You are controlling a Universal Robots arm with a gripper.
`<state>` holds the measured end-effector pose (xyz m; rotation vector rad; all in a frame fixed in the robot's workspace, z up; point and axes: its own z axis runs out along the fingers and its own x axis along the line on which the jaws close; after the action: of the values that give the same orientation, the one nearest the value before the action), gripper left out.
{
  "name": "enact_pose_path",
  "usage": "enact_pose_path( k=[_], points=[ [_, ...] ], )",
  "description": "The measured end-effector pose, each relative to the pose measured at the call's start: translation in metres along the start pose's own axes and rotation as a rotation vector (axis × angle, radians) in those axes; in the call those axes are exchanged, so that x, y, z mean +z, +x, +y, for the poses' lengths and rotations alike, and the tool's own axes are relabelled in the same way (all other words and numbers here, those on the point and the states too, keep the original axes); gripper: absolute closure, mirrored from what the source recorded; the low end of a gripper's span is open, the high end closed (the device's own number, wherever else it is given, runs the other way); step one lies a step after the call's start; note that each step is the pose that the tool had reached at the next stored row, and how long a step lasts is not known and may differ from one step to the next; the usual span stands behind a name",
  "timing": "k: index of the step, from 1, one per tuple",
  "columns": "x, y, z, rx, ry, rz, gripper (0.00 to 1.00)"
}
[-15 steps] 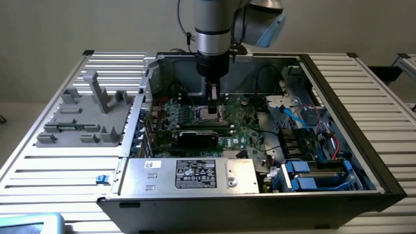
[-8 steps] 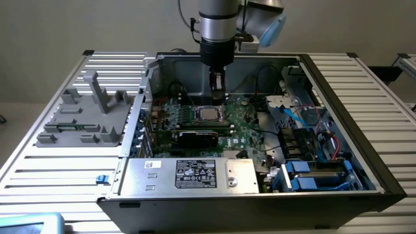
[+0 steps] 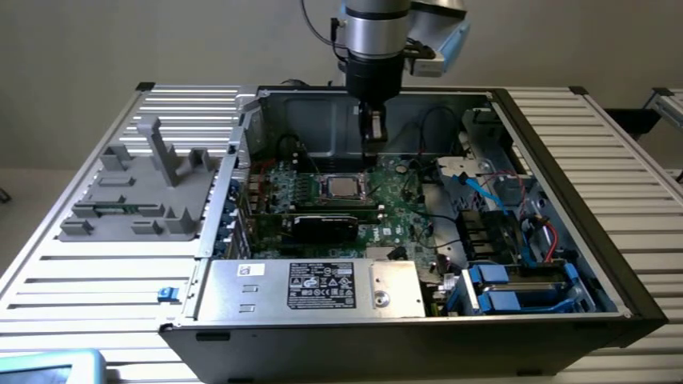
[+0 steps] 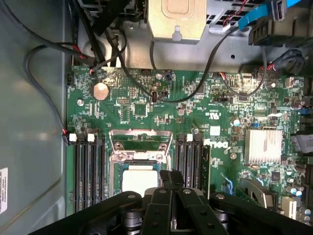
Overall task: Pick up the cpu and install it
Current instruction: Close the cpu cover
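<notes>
1. Overhead, the gripper [image 3: 373, 138] [image 4: 171, 176] hangs inside the open computer case [image 3: 309, 120], its fingers pressed together with nothing between them.
2. Near its tips, but apart from them, the cpu [image 3: 343, 188] [image 4: 139, 180] lies flat in the socket on the green motherboard [image 3: 411, 204] [image 4: 195, 112].
3. The socket's metal retention frame [image 4: 141, 142] stands flipped open, and black memory slots [image 4: 90, 166] flank it on both sides.

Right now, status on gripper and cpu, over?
Gripper shut, empty, hovering beside cpu. Cpu lying in socket, load plate open. Nothing in the way.
</notes>
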<state>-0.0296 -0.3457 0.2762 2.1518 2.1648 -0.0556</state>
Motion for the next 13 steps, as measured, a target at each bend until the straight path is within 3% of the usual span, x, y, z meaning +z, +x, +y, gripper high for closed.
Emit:
enact_pose_path(
  k=[8, 13],
  points=[
    [0.0007, 0.000, 0.0191, 0.000, 0.0021, -0.0001, 0.89],
    [0.0003, 0.000, 0.0378, 0.000, 0.0020, 0.0024, 0.89]
  ],
)
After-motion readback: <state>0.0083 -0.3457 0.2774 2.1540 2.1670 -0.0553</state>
